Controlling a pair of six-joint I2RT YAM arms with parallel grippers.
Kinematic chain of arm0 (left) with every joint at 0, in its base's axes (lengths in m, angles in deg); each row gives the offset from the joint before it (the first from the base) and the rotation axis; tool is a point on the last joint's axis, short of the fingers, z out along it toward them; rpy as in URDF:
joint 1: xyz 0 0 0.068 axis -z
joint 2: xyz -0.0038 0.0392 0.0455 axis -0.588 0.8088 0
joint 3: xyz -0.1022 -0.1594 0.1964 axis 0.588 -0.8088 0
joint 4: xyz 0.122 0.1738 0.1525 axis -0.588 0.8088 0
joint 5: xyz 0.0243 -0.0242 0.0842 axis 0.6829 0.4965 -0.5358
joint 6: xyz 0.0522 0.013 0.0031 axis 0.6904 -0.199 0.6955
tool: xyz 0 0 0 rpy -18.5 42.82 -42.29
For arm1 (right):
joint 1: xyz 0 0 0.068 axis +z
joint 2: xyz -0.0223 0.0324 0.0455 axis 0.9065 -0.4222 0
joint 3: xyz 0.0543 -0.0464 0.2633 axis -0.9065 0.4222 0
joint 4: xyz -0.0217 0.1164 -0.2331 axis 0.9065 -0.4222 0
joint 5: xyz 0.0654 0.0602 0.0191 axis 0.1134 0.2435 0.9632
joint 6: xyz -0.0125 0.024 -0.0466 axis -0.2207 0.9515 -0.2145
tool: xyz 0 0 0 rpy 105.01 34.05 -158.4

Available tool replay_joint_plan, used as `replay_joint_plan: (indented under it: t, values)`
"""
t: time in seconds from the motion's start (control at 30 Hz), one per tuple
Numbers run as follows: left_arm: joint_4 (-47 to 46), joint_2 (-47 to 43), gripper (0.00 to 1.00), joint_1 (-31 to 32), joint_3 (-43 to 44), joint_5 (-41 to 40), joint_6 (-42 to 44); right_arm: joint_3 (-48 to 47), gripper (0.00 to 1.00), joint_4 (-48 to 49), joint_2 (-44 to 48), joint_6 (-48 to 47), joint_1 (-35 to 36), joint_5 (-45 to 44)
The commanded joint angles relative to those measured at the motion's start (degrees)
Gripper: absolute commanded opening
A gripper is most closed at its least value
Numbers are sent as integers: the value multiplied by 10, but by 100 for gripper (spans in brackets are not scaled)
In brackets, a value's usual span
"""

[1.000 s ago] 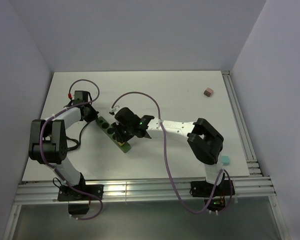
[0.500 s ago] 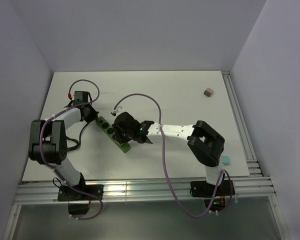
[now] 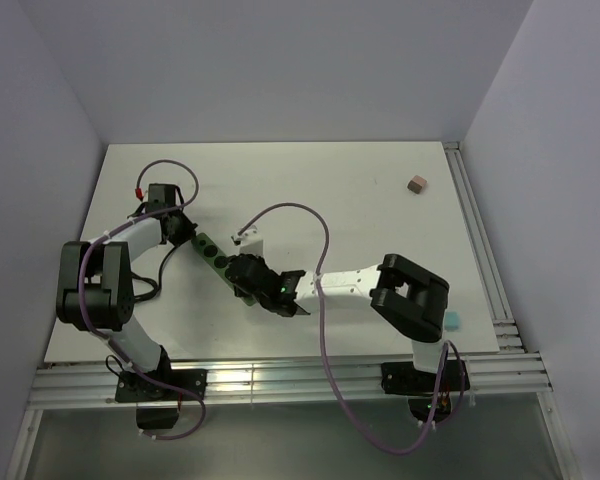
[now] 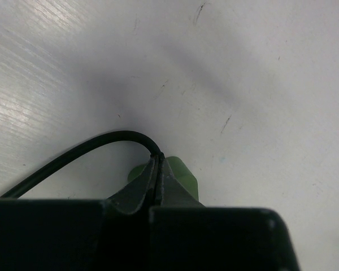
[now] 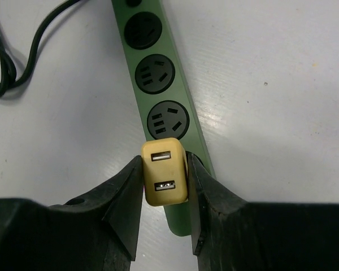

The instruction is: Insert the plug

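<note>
table point(image 3: 360, 200): white, walls on three sides, rails along the near and right edges.
power strip point(image 3: 212, 252): green, lies diagonally left of centre, running from far-left to near-right. Right wrist view shows three round sockets uncovered and a fourth cut off at the frame edge.
purple cable point(image 3: 325, 240): arcs from the right wrist over the table, beyond the strip.
black cord point(image 4: 73, 152): leaves the strip's far-left end and curls on the table to the left of it.
right gripper point(image 5: 165, 169): grasping the plug by its two sides, low over the strip's near end.
plug point(image 5: 165, 178): yellow block with two USB ports facing up. Sits on the strip's near end, just beside the nearest uncovered socket. Prongs are hidden, so can't tell if it's seated.
left gripper point(image 4: 157, 169): clenched tight at the strip's far-left end, where the cord exits. Can't tell if the cord is pinched.
brown cube point(image 3: 415, 184): far right, well apart.
teal cube point(image 3: 450, 320): near right, partly hidden behind the right arm.
</note>
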Motion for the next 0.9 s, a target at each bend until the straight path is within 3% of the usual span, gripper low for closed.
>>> replay_joint_plan:
  t: [0.0,0.2,0.33,0.53,0.87]
  values:
    - [48,-19,0,19,-14,49,-10,124,0,-217,-152,96,22,1]
    - [46,-19,0,19,-12,49,-11,159,0,-194,-188,149,59,-21]
    - [46,-19,0,20,-12,51,-9,122,0,-245,-220,143,88,-64]
    - [47,-27,0,20,-13,48,-9,149,0,-240,-235,198,122,-53]
    - [44,-29,0,20,-13,50,-12,88,0,-317,-255,212,165,-100]
